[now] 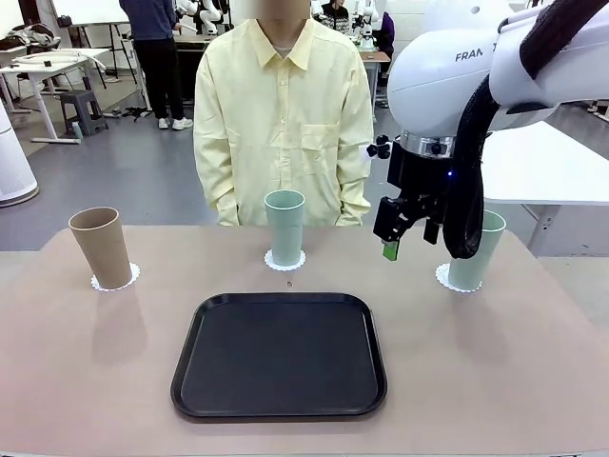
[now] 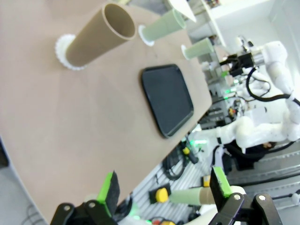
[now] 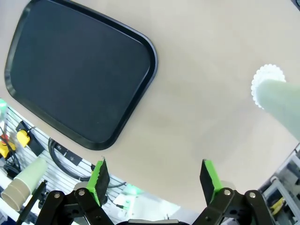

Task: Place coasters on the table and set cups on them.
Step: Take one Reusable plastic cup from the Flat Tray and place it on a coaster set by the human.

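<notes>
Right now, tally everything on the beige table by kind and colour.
Tan-brown cup: 1
Mint green cups: 2
White doily coasters: 3
Black tray: 1
Total: 7

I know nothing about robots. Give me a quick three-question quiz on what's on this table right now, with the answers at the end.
1. How many cups stand on coasters?
2. True or false: something lies on the black tray.
3. Which cup is the right end effector nearest: A tan, B middle green, C right-hand green?

Key
1. Three: the tan cup, the middle green cup and the right-hand green cup, each upright on a white coaster.
2. False; the tray is bare.
3. C. The end effector hangs open beside it, holding nothing.
</notes>
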`<state>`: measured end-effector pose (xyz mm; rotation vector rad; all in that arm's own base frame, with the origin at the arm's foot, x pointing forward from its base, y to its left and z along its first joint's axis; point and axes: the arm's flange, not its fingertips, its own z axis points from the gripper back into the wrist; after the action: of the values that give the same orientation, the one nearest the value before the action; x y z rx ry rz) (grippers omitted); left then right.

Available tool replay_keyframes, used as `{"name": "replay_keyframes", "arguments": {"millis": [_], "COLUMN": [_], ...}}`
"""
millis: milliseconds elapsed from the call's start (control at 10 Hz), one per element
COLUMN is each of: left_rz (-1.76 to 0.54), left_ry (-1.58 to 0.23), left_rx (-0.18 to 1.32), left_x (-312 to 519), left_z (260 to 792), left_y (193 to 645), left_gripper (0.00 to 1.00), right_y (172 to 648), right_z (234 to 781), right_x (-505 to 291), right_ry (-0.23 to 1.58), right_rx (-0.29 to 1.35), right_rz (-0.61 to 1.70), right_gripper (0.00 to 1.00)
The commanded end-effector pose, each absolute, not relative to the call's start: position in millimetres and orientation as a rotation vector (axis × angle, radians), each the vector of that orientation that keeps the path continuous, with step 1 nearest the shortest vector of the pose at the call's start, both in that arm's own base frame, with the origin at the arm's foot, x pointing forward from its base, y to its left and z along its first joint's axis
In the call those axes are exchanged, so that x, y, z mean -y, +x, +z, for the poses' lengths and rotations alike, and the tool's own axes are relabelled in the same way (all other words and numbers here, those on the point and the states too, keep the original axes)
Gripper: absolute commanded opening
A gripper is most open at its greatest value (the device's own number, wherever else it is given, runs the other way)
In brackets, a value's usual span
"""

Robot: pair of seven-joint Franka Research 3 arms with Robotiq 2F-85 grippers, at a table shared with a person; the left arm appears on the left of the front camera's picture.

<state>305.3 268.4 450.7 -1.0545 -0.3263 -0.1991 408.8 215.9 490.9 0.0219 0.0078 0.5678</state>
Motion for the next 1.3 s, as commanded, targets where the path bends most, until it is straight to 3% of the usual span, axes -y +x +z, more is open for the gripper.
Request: {"name": "replay_keyframes", "arguments": {"millis": [0,500,800,1200], "left_rz": [-0.184,-0.184,-0.184,-0.184], "left_ry": [-1.070,-1.070,-1.070,-1.070], "left_rx": [0.336,0.336,0.336,0.336], "left_x": [-267.6,-267.6,-267.6,-267.6], "left_z": [454.4,454.4,454.4,454.4], "left_y": [305.3,305.3,305.3,305.3], "left_gripper": [1.00,1.00,1.00,1.00], "right_y": [411.0,409.6,315.8,280.9], "right_z": [490.4,489.6,503.0,504.3], "right_x": [-218.9,-216.3,-113.5,21.5], "right_ry": [0.047,0.022,0.436,0.756], "right_rx": [-0.013,-0.011,0.203,0.198], "right_rz": [0.560,0.568,0.375,0.322], "right_gripper": [1.00,1.00,1.00,1.00]}}
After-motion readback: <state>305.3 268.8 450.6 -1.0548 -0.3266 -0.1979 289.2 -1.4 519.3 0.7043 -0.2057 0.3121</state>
